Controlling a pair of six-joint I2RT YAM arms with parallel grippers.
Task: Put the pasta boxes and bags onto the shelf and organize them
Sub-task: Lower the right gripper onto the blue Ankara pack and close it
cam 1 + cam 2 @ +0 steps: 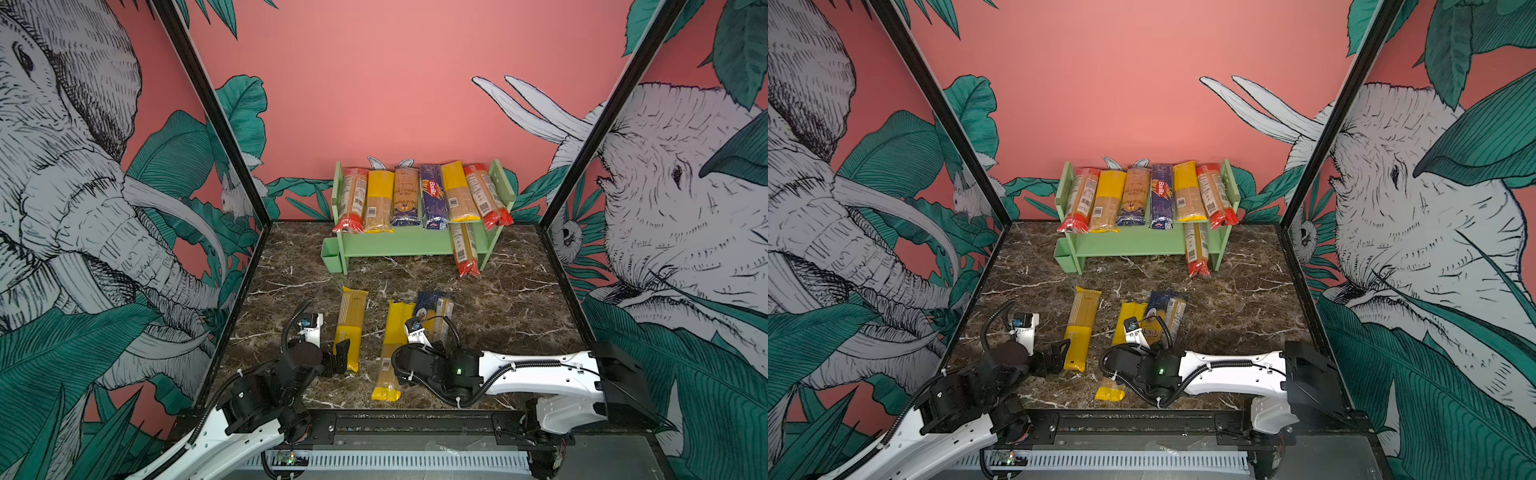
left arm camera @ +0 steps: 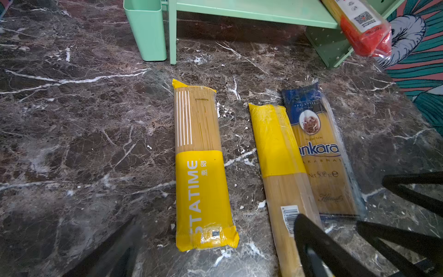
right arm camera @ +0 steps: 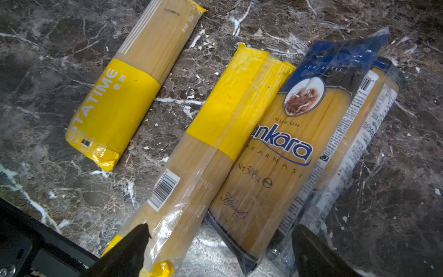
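- Your right tool point(image 3: 221, 231), spread wide, hangs over the touching yellow-banded packet point(image 3: 215, 134) and Ankara packet point(image 3: 282, 153): closing could pinch both.
- Your left tool point(image 1: 338, 359), spread and empty, might shove the Statime packet point(image 1: 351, 324).

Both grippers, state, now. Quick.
Left gripper: open, holding nothing, by the near end of the STATIME packet.
Right gripper: open, holding nothing, jaws spread over the half-yellow packet and the Ankara packet.
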